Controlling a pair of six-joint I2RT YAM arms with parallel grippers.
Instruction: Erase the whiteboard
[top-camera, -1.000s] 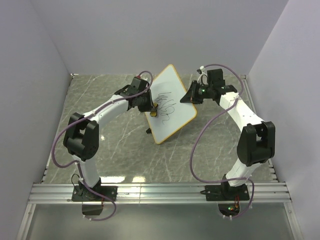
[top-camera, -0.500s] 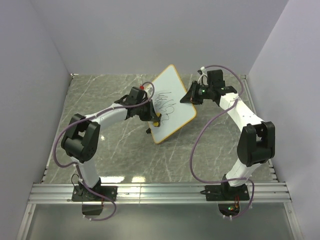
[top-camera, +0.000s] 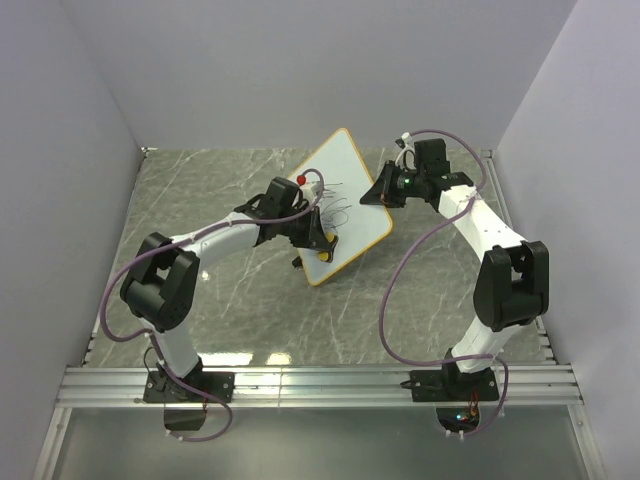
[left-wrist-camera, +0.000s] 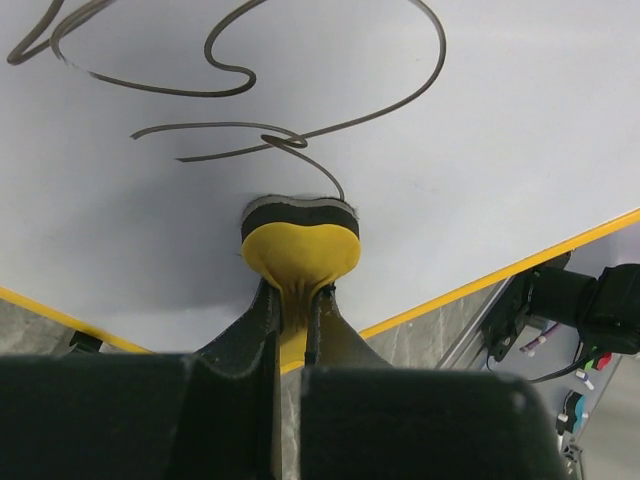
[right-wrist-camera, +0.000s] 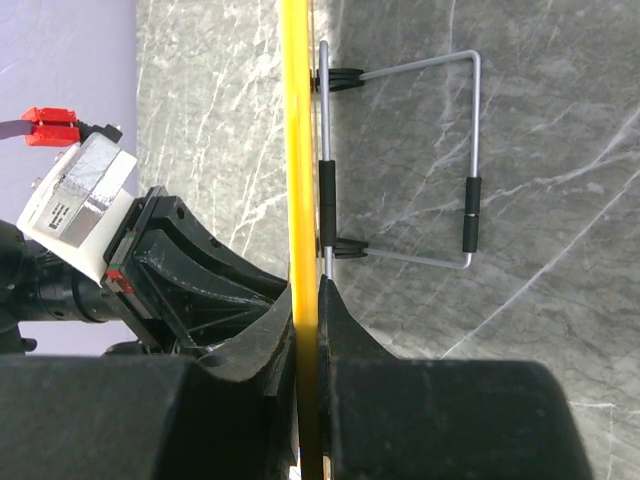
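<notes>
The whiteboard (top-camera: 355, 170) stands tilted on the grey marbled table (top-camera: 220, 290), with its white face turned toward the left arm. The right gripper (right-wrist-camera: 308, 300) is at the right edge of the whiteboard. Its two fingers are closed tightly on the orange-yellow frame (right-wrist-camera: 297, 120), one finger on the front side and one on the back side, so this gripper holds the board by its rim. Behind the whiteboard, the right wrist view shows a thin wire stand (right-wrist-camera: 455, 160) with short black sleeves, which reaches out from the back of the board over the table. The left gripper (left-wrist-camera: 292, 325) is in front of the whiteboard, before the lower part of the face. Its fingers are pinched narrow on the thin waist of a yellow eraser (left-wrist-camera: 300, 245), and only a small slit shows between them. The dark pad of the eraser is pressed flat against the white surface. It touches the board just under the lowest loop of the black scribbles (left-wrist-camera: 240, 80), and one thin line runs down to meet the pad. The scribbles lie on the face above the eraser, toward the middle of the whiteboard. Between the eraser and the lower frame, the surface is plain white.
</notes>
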